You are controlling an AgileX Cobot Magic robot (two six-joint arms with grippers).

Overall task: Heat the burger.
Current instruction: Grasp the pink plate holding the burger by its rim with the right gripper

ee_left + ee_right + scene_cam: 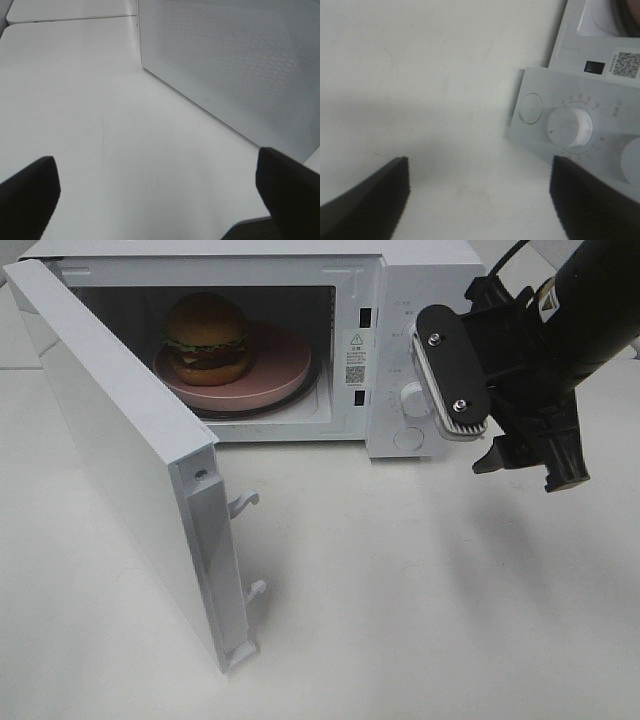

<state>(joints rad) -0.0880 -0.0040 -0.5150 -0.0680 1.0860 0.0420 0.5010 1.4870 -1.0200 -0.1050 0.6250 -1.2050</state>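
Note:
The burger (207,337) sits on a round pink plate (275,375) inside the white microwave (420,270), whose door (120,460) stands swung wide open toward the front left. My right gripper (505,420) hovers just right of the microwave's control panel, open, with nothing between its fingers. In the right wrist view this right gripper (480,200) looks down on the round dial (568,127) and an oval button (530,108). My left gripper (160,195) is open over bare table beside a perforated white panel (235,60). It is out of the high view.
The open door juts across the left half of the white table (420,590), its latch hooks (245,502) pointing right. A table seam (70,19) runs along the far edge in the left wrist view.

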